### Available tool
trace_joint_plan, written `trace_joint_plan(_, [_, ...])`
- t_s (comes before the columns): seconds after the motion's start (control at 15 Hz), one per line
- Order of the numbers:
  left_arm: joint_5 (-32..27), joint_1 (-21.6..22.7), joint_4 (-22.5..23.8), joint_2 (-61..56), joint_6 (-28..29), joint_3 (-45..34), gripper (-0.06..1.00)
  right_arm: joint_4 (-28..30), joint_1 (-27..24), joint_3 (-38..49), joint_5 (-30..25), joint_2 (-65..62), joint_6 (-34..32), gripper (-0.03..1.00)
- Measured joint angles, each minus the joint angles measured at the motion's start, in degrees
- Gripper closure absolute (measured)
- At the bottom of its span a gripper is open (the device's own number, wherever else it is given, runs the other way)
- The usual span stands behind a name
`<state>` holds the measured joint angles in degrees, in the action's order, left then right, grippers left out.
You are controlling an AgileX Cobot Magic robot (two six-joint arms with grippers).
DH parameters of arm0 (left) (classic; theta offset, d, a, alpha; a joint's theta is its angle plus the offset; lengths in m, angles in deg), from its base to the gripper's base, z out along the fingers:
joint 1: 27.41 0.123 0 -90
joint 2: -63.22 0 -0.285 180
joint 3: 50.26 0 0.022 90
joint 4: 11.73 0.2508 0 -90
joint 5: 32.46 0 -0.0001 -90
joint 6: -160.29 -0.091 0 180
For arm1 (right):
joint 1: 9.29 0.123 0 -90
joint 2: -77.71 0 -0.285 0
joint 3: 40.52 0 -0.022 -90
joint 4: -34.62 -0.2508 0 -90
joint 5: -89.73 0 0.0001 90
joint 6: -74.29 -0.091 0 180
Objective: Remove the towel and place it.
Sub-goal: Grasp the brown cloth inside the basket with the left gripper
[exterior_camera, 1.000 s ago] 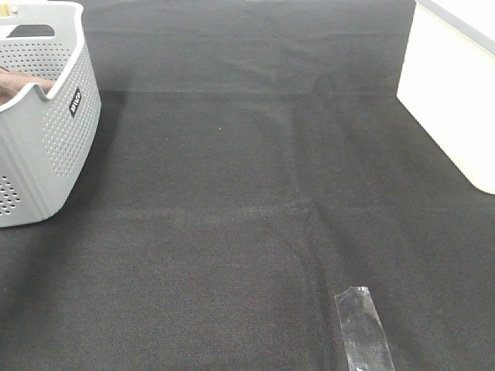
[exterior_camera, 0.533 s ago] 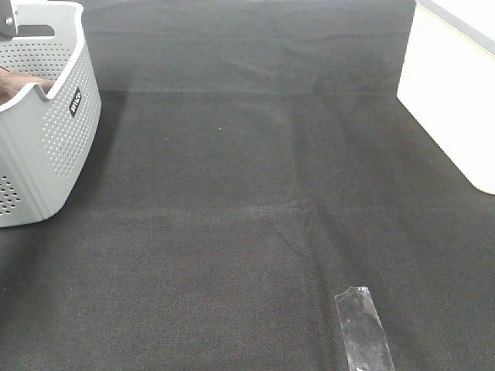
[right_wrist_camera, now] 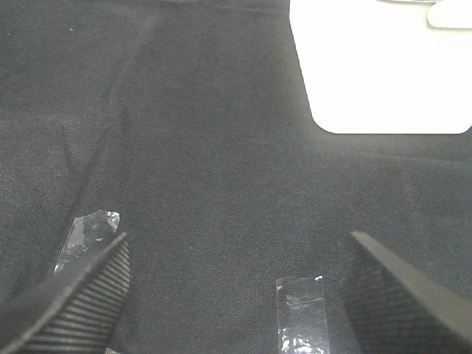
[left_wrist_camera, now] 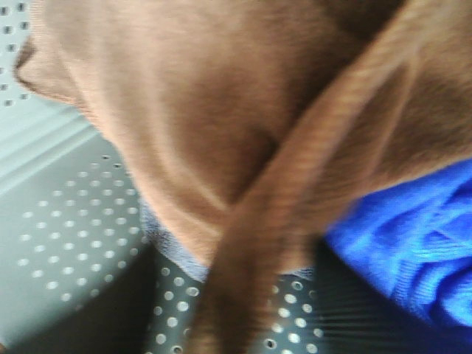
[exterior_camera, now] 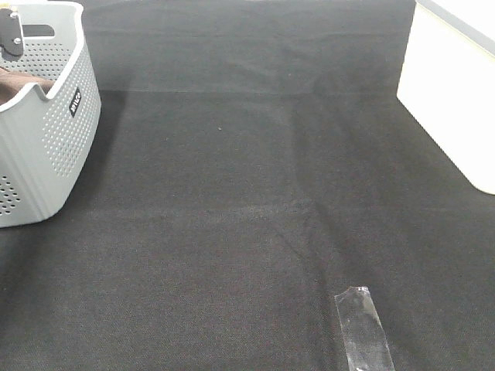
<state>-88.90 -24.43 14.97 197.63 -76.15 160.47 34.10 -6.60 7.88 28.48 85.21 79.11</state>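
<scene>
While the reddish-brown microfibre towel (left_wrist_camera: 221,110) lies bunched inside the grey perforated plastic basket (exterior_camera: 54,131), touching a blue cloth (left_wrist_camera: 413,251), only a sliver of the left pincer (exterior_camera: 11,32) shows above that basket (spread or pinching: cannot tell). Right pincer (right_wrist_camera: 236,295): fingers spread wide, holding nothing, above the black fabric worktop (exterior_camera: 247,193) near two clear tape strips (right_wrist_camera: 299,313). Basket stands at the worktop's left edge.

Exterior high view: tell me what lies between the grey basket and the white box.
Only bare dark mat lies between the grey basket and the white box, as the exterior high view shows. The tape strip sits nearer the camera.
</scene>
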Motion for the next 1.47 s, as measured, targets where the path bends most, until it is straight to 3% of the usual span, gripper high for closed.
trace_joint_plan(0.13, [-3.15, 0.00, 0.00, -0.06, 0.06, 0.00, 0.94, 0.00, 0.00, 0.00, 0.00, 0.00, 0.00, 0.21])
trace_joint_plan(0.4, [-5.27, -0.11, -0.17, -0.06, 3.27, 1.49, 0.94, 0.00, 0.00, 0.00, 0.00, 0.00, 0.00, 0.21])
trace_joint_plan(0.6, [-9.28, -1.15, -0.86, -0.46, 13.69, 9.63, 0.94, 0.00, 0.00, 0.00, 0.00, 0.00, 0.00, 0.21])
trace_joint_plan(0.87, [-12.72, -3.27, -4.93, -3.90, 18.16, 17.02, 0.94, 0.00, 0.00, 0.00, 0.00, 0.00, 0.00, 0.21])
trace_joint_plan(1.13, [-12.95, -7.28, -8.02, -10.20, 20.45, 18.39, 0.94, 0.00, 0.00, 0.00, 0.00, 0.00, 0.00, 0.21])
trace_joint_plan(1.47, [-13.18, -15.18, -16.50, -20.28, 25.61, 18.39, 0.94, -0.97, 0.00, -0.17, 0.46, 0.00, 0.06, 0.21])
